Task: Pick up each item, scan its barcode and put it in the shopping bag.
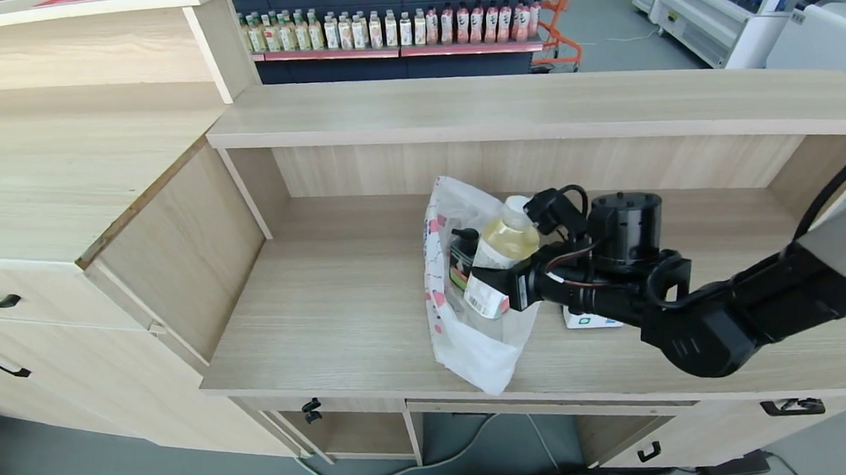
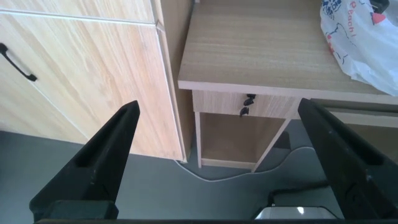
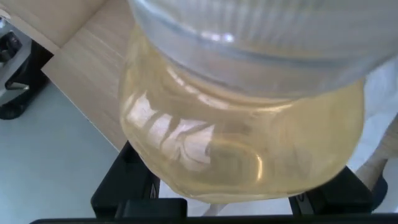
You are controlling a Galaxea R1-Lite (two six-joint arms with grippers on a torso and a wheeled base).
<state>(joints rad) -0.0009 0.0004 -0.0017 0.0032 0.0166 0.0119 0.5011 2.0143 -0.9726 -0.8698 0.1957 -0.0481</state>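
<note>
And the right gripper [image 1: 503,288] has its fingers pinching the bottle [image 1: 506,246] of yellow liquid low on the label. Cap tips to 1 o'clock, base to 7 o'clock, right at the mouth of the shopping bag [image 1: 474,352] on the worktop [image 1: 340,316]. Release looks next, straight down beside the dark bottle [image 1: 461,253] inside. Meanwhile the left gripper [image 2: 219,106], fingers spread, hangs off the worktop's front edge, well apart.
</note>
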